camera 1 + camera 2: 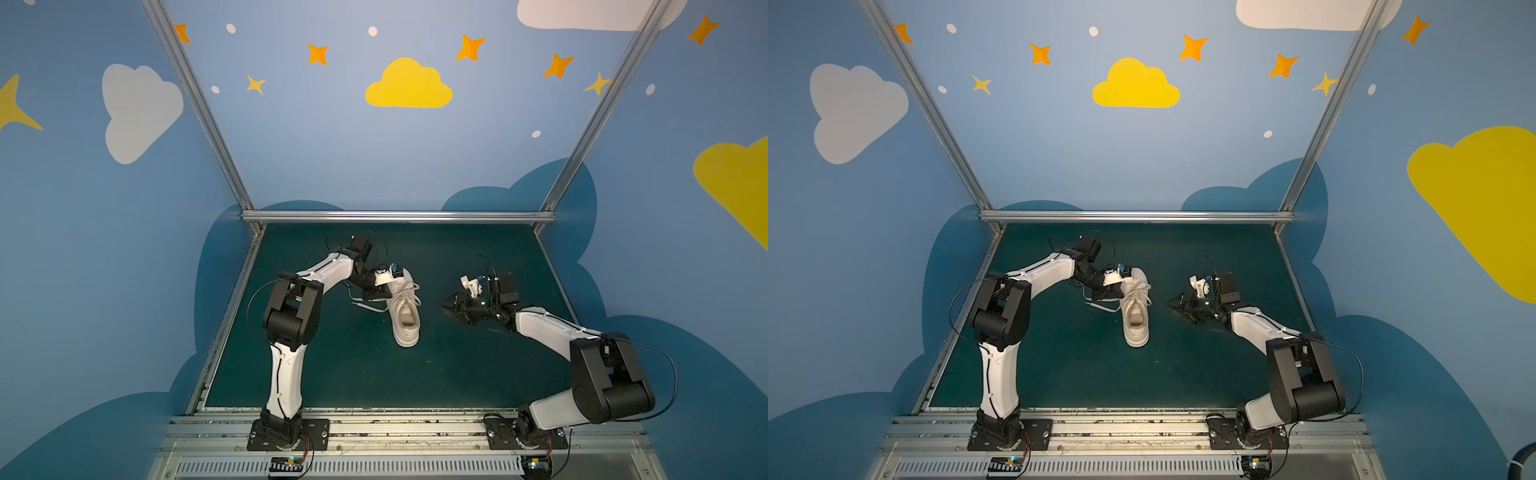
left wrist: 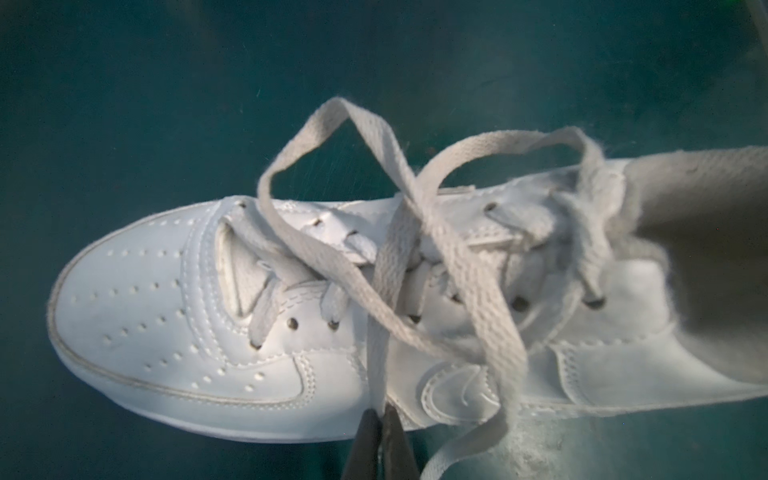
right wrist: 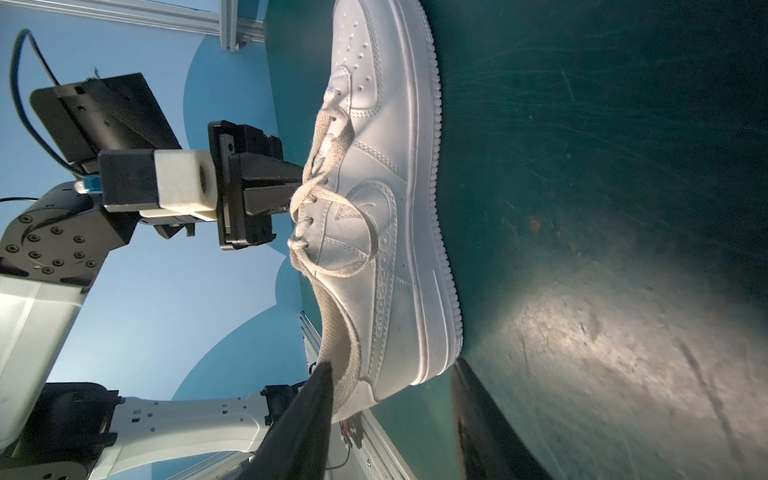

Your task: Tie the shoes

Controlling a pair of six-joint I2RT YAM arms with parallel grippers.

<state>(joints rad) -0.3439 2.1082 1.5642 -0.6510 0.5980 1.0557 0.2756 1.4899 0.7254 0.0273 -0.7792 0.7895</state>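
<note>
The white sneaker [image 1: 405, 309] [image 1: 1136, 311] stands upright on the green mat, toe toward the back wall, its laces loose and untied. My left gripper [image 2: 380, 409] [image 1: 383, 293] is at the shoe's left side, shut on one flat white lace [image 2: 376, 353] up by the eyelets. It also shows in the right wrist view as the left gripper [image 3: 286, 195], right against the eyelets. Another lace end [image 1: 365, 306] trails on the mat to the left. My right gripper [image 1: 444, 305] [image 3: 390, 365] hovers open to the right of the shoe, apart from it, with nothing between its fingers.
The green mat [image 1: 457, 374] is fenced by an aluminium rail [image 1: 395, 216] at the back and slanted rails on both sides. The arm bases sit on a metal track [image 1: 407, 428] at the front edge. Blue painted walls surround the cell.
</note>
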